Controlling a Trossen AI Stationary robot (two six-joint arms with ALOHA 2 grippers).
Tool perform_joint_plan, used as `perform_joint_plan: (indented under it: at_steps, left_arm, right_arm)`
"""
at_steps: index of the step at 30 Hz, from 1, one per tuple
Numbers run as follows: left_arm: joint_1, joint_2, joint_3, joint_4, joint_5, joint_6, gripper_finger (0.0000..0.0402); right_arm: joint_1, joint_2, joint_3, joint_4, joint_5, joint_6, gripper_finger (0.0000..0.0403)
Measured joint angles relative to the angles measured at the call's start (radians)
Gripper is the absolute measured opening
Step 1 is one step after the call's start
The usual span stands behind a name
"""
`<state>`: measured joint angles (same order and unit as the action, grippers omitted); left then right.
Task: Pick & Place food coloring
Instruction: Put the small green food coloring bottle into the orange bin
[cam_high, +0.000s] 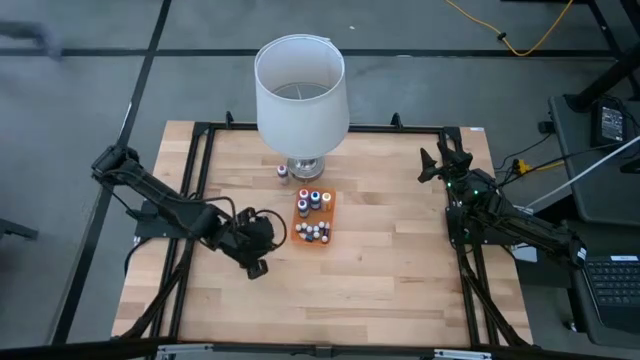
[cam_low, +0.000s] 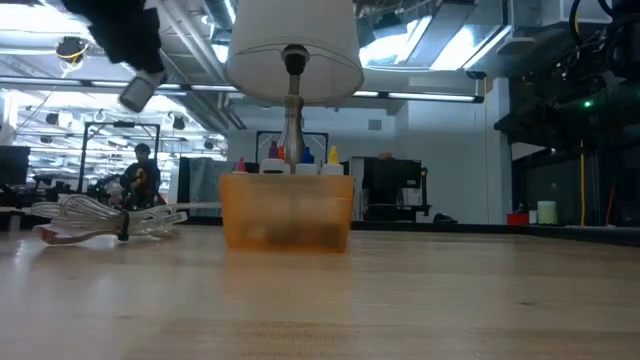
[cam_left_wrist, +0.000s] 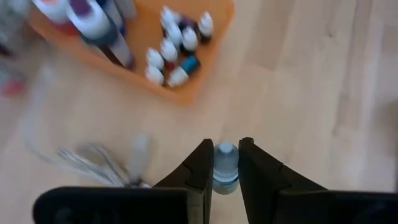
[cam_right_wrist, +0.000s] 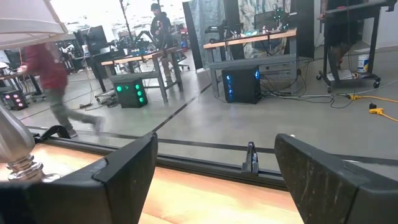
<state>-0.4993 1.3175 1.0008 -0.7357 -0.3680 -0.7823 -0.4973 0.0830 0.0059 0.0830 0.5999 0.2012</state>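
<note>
orange tray (cam_high: 327, 232) of food coloring (cam_high: 313, 232), left claw (cam_left_wrist: 225, 163) gripping bottle (cam_left_wrist: 226, 167)

Overhead, straight down on the whole worktop (cam_high: 380, 270). Level at worktop height, facing the orange tray (cam_low: 286, 210). Wrist-mounted, close behind each hand; tray (cam_left_wrist: 211, 56) shared with overhead.

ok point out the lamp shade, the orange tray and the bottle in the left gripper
lamp shade (cam_high: 301, 92), high view, its white side wall
orange tray (cam_high: 329, 204), high view, its right rim
bottle (cam_left_wrist: 226, 163), left wrist view, its pale cap
</note>
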Motion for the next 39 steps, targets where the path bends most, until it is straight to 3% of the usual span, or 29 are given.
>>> perform_joint_plan:
  at_steps: [9, 16, 23, 39]
  left_arm:
    - [-0.025, -0.041, -0.078, 0.143, -0.321, 0.101, 0.0052]
    - [-0.004, 0.021, -0.081, 0.150, -0.544, -0.026, 0.0052]
    - [0.038, 0.151, -0.031, 0.146, -0.579, -0.168, 0.0052]
    - [0.169, 0.468, 0.277, 0.133, -0.536, -0.150, 0.0052]
  right_arm:
    - [0.000, 0.000, 0.000, 0.000, 0.000, 0.000, 0.0323]
    - [0.000, 0.000, 0.000, 0.000, 0.000, 0.000, 0.0323]
    - [0.000, 0.000, 0.000, 0.000, 0.000, 0.000, 0.0323]
    - [0.000, 0.000, 0.000, 0.000, 0.000, 0.000, 0.0323]
